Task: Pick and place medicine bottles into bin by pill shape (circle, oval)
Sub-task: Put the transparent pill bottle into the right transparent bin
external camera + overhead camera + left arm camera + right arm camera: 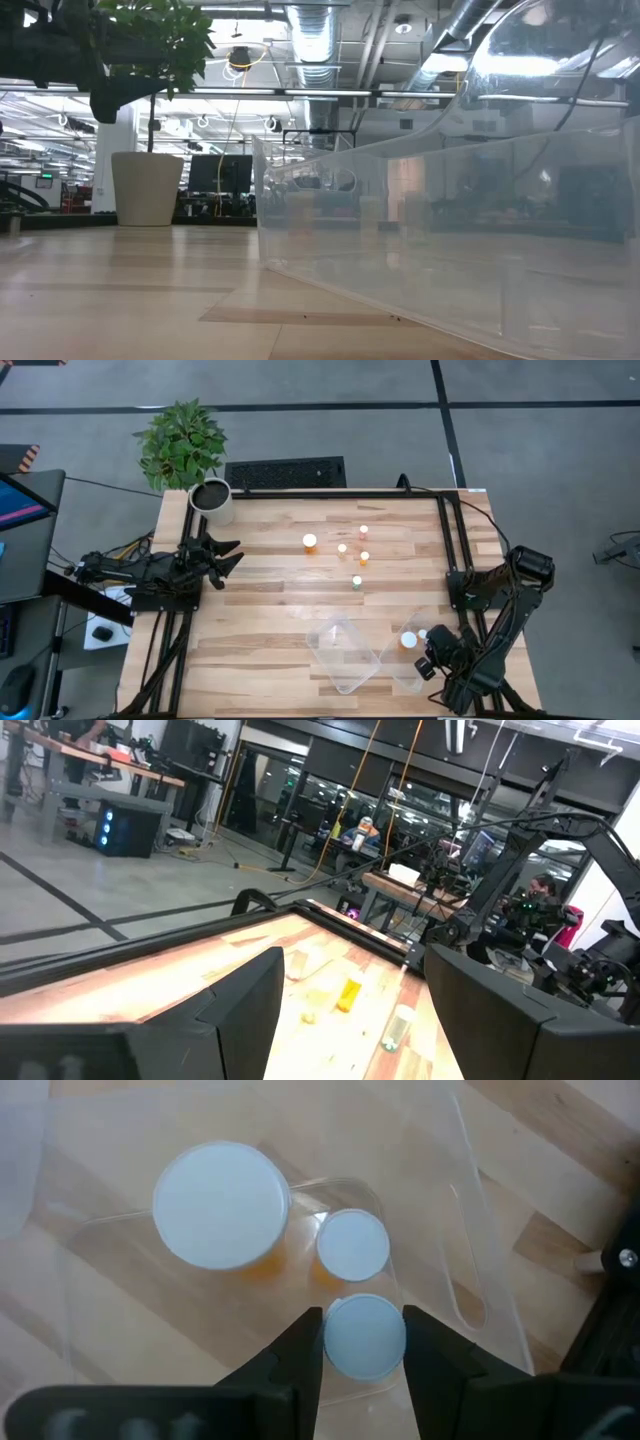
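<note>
Two dark fingers of the right gripper (364, 1342) stand on either side of a small white round bottle cap (365, 1336), touching it on both sides, so the gripper is closed on this small white-capped medicine bottle; it hangs over the clear plastic bin (470, 1260) nearest the right arm. Just beside it inside that bin stands a second small bottle with a white cap (352, 1245), and next to that a larger orange-bodied bottle with a wide white cap (221, 1204). From above, the right gripper (428, 663) sits at the near right corner of the light wooden table (260, 620), over the right-hand clear bin (412, 660), with a second clear plastic bin (345, 650) just to its left. Five more bottles stand farther back, near the table's middle and well apart from the bins: a larger orange one with a white cap (310, 542), three small orange ones (364, 531) (342, 548) (364, 557), and a small greenish one (357, 582). The left gripper (228, 556) rests at the table's left edge with its fingers spread apart and holding nothing, near a white plant pot (212, 500) with a leafy green plant (182, 442).
</note>
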Robot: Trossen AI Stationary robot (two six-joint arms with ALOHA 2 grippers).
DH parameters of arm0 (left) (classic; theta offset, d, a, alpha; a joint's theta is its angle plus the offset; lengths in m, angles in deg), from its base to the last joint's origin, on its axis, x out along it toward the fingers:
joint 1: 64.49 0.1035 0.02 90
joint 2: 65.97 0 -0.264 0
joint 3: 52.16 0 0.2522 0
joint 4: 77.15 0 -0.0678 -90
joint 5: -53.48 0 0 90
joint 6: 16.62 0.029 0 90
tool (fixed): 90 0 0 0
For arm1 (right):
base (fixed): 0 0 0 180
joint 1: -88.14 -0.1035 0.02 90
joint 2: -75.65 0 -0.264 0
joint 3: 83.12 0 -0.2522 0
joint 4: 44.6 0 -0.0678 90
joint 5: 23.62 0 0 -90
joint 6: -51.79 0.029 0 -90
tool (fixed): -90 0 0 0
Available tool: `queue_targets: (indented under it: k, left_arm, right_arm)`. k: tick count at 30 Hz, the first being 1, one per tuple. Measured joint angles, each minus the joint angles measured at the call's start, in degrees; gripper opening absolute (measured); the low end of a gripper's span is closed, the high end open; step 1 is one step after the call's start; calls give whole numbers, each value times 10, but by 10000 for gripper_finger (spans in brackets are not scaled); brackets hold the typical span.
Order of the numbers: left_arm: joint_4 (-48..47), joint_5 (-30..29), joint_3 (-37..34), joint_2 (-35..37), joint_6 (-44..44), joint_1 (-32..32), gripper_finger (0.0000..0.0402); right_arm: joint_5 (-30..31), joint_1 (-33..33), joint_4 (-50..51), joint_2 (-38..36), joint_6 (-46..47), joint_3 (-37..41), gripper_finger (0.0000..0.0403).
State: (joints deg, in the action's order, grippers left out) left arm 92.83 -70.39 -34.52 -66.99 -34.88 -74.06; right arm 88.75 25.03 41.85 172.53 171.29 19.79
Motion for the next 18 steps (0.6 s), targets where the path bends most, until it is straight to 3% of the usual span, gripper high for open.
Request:
queue_targets:
  k: [18]
  left_arm:
    - [0, 0, 0, 0, 0, 0, 235]
  right_arm:
    - [0, -2, -28, -1, 1, 10, 131]
